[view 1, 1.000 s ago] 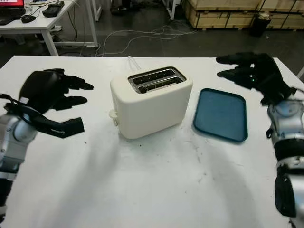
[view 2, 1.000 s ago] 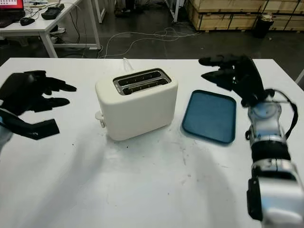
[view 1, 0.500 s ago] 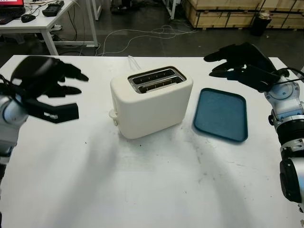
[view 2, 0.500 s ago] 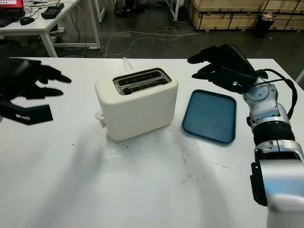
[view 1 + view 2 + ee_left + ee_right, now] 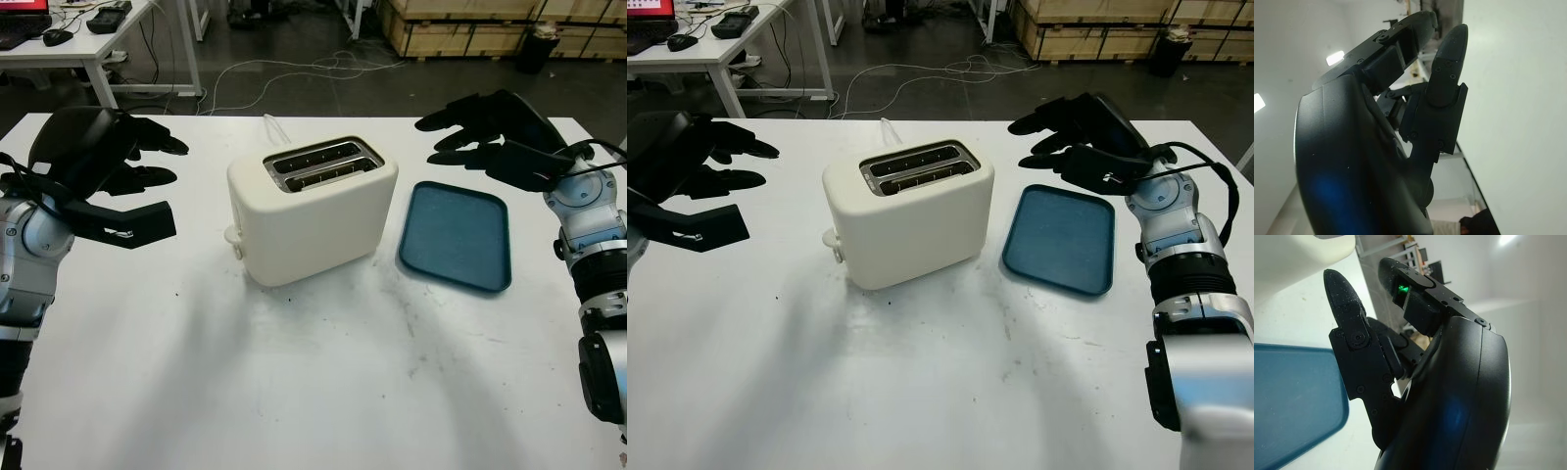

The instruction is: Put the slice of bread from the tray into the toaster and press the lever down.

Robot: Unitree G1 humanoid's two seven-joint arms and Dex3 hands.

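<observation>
A cream two-slot toaster (image 5: 312, 208) stands mid-table, its slots dark inside; what they hold I cannot tell. Its lever knob (image 5: 233, 236) sticks out low on the left-facing end. To its right lies a blue tray (image 5: 456, 235), its floor showing from rim to rim. My left hand (image 5: 162, 191) hovers open above the table, left of the toaster and apart from it. My right hand (image 5: 433, 145) is open in the air over the tray's far edge, fingertips toward the toaster. In the right wrist view its fingers (image 5: 1347, 318) sit above the tray (image 5: 1288, 401).
The white table (image 5: 323, 392) reaches wide in front of the toaster. A white cord (image 5: 276, 129) runs off its back edge. Beyond are a dark floor with cables, a desk (image 5: 88, 49) at back left and wooden pallets (image 5: 470, 24) at back right.
Over the second my left hand rose. My right hand turned slightly and shifted left toward the toaster. Toaster and tray stayed put.
</observation>
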